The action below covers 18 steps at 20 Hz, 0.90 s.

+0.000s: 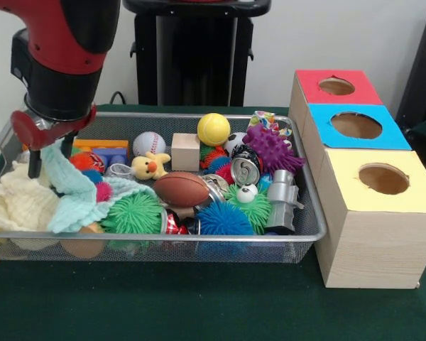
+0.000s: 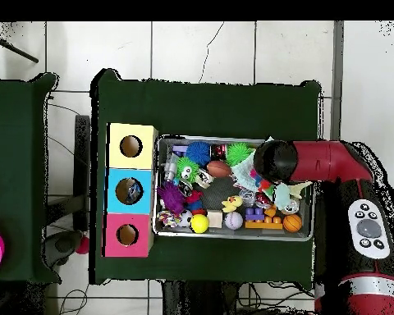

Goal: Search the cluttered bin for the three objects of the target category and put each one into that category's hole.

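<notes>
Green tabletop, wire bin [image 1: 298, 234] packed with toys. The tool [image 1: 39, 153] hangs over the bin's cloth end, apparently pinching the pale green cloth [image 1: 71, 188]; I can't tell for sure. Balls lie toward the boxes [image 1: 373, 206].

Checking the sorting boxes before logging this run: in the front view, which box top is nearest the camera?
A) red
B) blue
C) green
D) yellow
D: the yellow box top is closest to the camera, with the blue box top behind it and the red box top farthest back.
</notes>
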Each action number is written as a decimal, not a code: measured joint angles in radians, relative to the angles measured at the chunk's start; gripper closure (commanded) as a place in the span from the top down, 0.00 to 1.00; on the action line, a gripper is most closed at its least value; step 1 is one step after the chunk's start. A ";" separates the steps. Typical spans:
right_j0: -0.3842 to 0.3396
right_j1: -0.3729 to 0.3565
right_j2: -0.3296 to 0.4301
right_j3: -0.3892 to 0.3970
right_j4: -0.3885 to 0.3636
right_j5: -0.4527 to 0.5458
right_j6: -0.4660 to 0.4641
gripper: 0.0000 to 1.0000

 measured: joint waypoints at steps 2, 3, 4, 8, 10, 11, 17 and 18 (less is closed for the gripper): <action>-0.003 0.000 0.000 0.000 0.020 0.000 0.000 1.00; -0.004 0.000 0.000 0.000 0.030 0.000 0.000 1.00; -0.005 0.000 0.000 0.000 0.060 0.000 0.000 1.00; -0.004 -0.001 0.000 0.001 0.162 0.001 0.000 1.00; 0.001 -0.003 -0.003 0.001 0.198 0.008 0.002 1.00; 0.005 -0.004 -0.004 0.001 0.215 0.012 0.003 1.00; 0.085 -0.033 -0.061 0.002 0.359 0.087 0.082 1.00; 0.099 -0.038 -0.069 0.002 0.373 0.097 0.100 1.00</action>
